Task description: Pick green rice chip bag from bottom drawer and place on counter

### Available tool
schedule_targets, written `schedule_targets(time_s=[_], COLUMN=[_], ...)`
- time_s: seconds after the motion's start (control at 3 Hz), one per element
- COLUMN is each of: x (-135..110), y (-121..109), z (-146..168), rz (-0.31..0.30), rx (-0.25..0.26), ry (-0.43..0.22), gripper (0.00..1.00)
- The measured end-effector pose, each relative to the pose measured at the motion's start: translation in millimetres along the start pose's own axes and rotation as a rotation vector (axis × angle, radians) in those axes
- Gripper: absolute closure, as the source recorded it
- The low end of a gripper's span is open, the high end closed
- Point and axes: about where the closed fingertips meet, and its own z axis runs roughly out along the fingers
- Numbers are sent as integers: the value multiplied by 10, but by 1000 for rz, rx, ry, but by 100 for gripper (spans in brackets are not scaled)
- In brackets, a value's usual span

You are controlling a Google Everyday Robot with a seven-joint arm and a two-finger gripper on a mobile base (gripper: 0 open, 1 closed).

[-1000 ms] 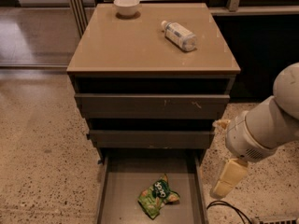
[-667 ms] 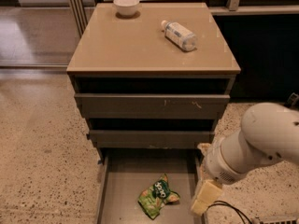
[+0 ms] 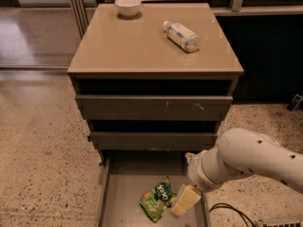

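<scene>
Our pincer [image 3: 185,201], low in the frame just right of the bag [image 3: 158,198], may nudge it aside in the drawer [image 3: 124,193]; it is fully open

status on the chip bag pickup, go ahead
Gripper low in bottom drawer, close beside green rice chip bag. Bag lying on drawer floor, not lifted. Nothing between them.

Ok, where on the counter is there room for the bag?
The counter is bare across its front half, from the bottle to the front edge, and down the left side before the bowl. Crowded: bowl at the back edge, bottle at right rear. The tool hangs over the drawer, right of the bag.
</scene>
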Motion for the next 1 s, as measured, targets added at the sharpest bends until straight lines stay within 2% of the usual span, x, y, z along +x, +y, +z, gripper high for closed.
schedule_targets(time_s=[0.33, 0.67, 1.0], x=[2, 128, 206], y=[-2, -109, -379], z=[6, 345, 921], rz=[1, 52, 108], rx=[0, 14, 20], ry=[0, 3, -2], gripper=[0, 0, 0])
